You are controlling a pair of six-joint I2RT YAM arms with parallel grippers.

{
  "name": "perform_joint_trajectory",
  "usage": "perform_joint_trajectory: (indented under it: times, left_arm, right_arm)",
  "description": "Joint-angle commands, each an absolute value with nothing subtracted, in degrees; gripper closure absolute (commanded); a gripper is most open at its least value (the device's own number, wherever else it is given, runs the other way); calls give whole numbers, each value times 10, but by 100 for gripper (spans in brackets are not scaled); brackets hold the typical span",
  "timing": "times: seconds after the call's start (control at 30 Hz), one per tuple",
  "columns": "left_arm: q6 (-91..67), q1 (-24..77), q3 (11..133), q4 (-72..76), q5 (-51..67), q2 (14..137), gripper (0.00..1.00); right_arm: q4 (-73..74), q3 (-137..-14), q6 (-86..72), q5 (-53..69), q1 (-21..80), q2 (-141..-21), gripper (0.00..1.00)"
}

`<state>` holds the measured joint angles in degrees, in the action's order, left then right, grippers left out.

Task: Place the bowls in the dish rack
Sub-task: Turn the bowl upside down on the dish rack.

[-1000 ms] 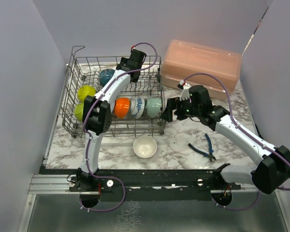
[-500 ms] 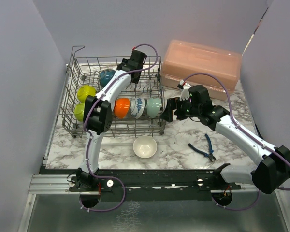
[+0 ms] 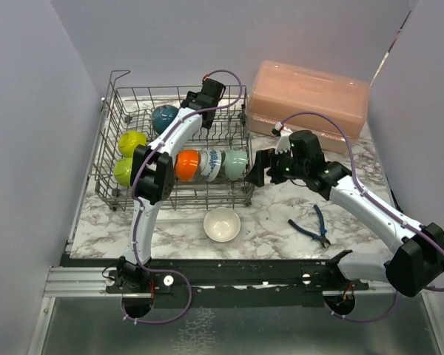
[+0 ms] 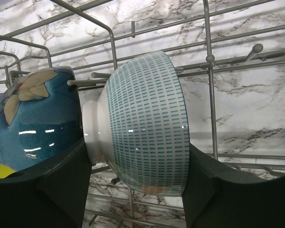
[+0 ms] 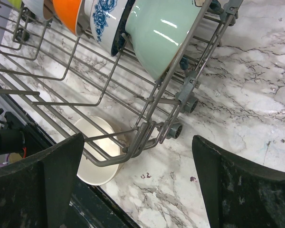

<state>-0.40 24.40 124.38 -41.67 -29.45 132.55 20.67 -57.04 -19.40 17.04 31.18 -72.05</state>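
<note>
Glossy glazed bowls — bare metal-wire rack.

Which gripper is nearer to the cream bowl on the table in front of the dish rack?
Right. The right gripper hangs open at the dish rack's right end, beyond the cream bowl. The left gripper is at the rack's far side, holding a patterned bowl.

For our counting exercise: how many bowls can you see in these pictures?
8. In the dish rack: two lime-yellow bowls, dark blue bowl, striped bowl in the left gripper, orange bowl, blue-flowered bowl, pale teal bowl. Cream bowl on the table. The left arm may hide more.
</note>
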Motion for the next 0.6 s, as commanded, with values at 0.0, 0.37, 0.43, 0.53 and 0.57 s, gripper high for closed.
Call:
perform_joint_trajectory:
  times: [0.0, 0.37, 0.43, 0.53, 0.57]
  left_arm:
    - [-32, 255, 1254, -461, -258, 1349, 100]
    - [-41, 234, 1249, -466, -214, 1348, 81]
    - [-40, 233, 1248, -466, -211, 1346, 68]
    - [-42, 233, 1249, -467, -195, 1341, 56]
    - [-42, 233, 1250, -467, -189, 1339, 52]
  right_arm:
    - [211, -569, -190, 172, 314, -722, 0]
    - [210, -568, -190, 173, 314, -722, 0]
    - [209, -568, -191, 174, 314, -722, 0]
    - [209, -569, -191, 176, 314, -723, 0]
    - [209, -569, -191, 176, 314, -723, 0]
